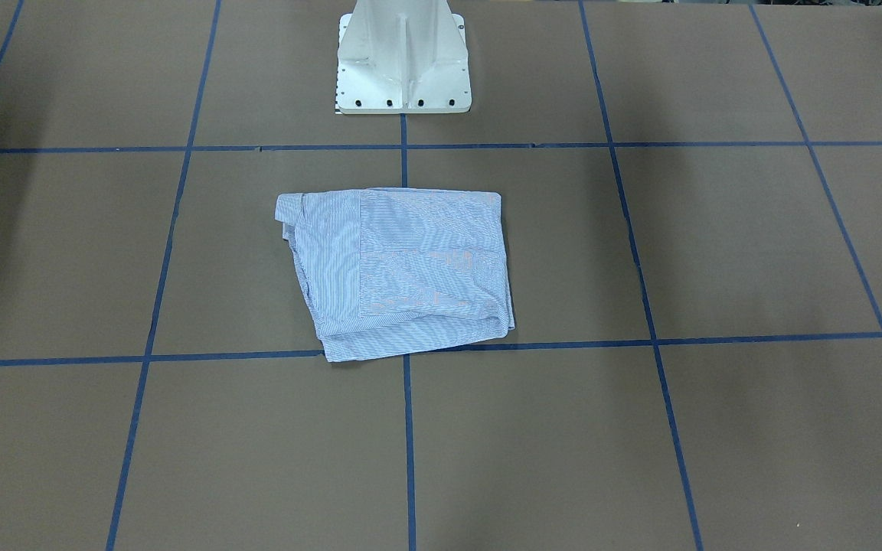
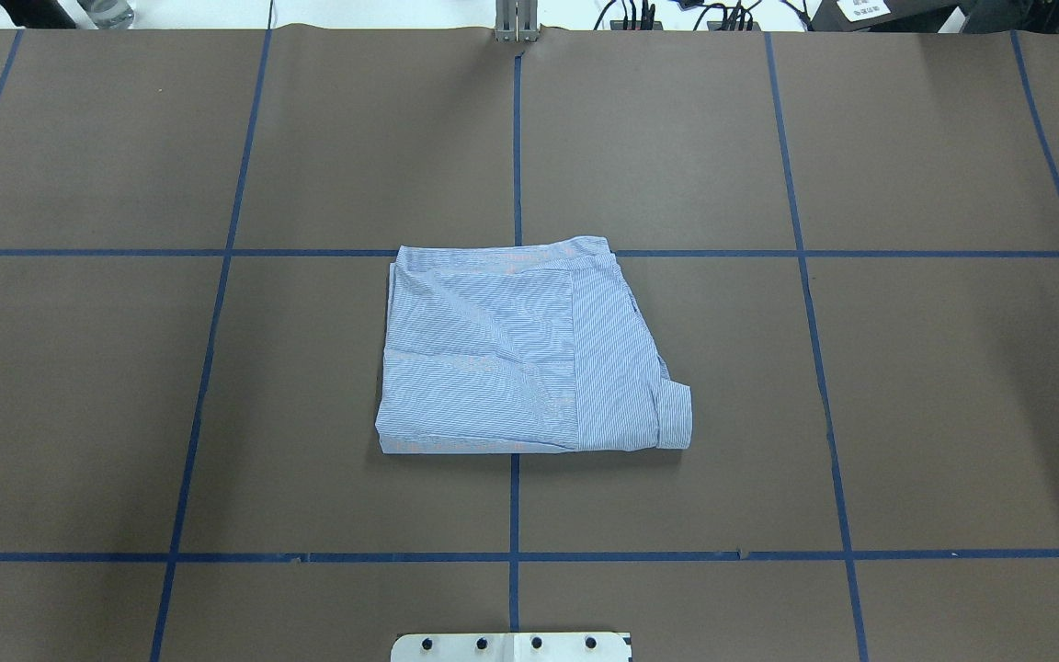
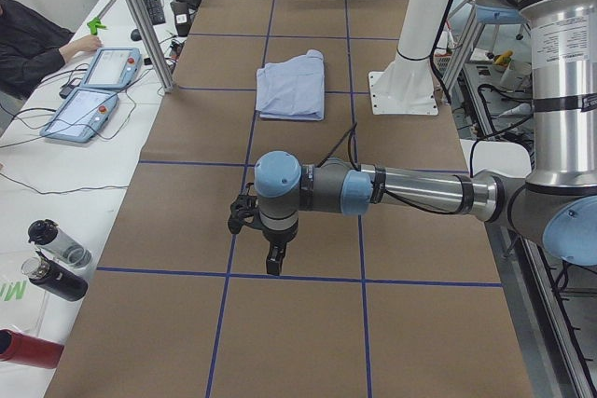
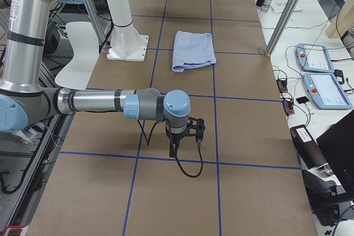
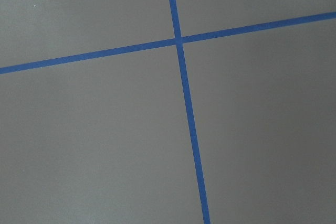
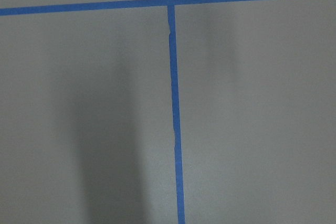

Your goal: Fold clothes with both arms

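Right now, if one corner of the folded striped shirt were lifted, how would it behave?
The folded blue-and-white pinstriped shirt is thin, creased, layered cloth: probably floppy, likely unfolding. Its protruding cuff would probably dangle.

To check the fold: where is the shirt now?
The folded shirt lies mid-table in the overhead view, across the centre tape line, ahead of the white base.

Soft, even overhead light covers the brown paper-covered surface [image 2: 952, 368]. The folded blue-and-white pinstriped shirt [image 2: 511, 359] shimmers with moiré and casts only a thin shadow at its edge. A blurred vertical shadow band [image 6: 105, 156] darkens the right wrist view. Pale highlights streak the silver tubular left arm [image 3: 424, 195].
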Robot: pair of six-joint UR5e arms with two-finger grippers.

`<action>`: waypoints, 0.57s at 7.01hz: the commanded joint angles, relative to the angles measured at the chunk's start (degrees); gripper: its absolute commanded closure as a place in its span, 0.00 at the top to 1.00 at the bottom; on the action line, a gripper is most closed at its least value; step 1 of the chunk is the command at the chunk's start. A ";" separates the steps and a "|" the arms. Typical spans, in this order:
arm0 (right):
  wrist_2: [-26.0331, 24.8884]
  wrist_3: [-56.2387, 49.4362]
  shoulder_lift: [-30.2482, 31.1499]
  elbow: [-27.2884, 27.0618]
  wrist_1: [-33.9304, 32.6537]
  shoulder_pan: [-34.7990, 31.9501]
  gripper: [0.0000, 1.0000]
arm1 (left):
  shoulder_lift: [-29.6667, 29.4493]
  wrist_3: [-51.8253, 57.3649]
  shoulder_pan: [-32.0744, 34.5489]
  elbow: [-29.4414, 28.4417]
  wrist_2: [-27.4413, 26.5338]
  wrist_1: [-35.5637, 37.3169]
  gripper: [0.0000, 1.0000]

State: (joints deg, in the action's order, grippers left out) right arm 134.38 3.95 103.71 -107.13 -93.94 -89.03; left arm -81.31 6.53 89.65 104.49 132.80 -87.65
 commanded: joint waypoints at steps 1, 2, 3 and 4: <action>0.00 0.00 0.00 -0.01 0.07 0.00 1.00 | 0.01 0.07 0.00 0.01 0.00 -0.07 0.99; 0.00 0.00 0.00 0.17 0.07 0.00 1.00 | -0.07 0.07 0.00 0.01 0.00 -0.07 0.99; 0.00 0.00 -0.09 0.43 0.07 0.00 1.00 | -0.08 0.07 0.00 0.01 0.00 0.02 0.99; 0.00 0.09 -0.09 0.43 0.07 0.00 1.00 | 0.01 0.07 0.00 0.01 0.00 0.02 0.99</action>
State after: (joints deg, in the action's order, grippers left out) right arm 134.38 3.97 103.65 -106.81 -93.87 -89.03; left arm -81.36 6.59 89.65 104.50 132.80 -87.66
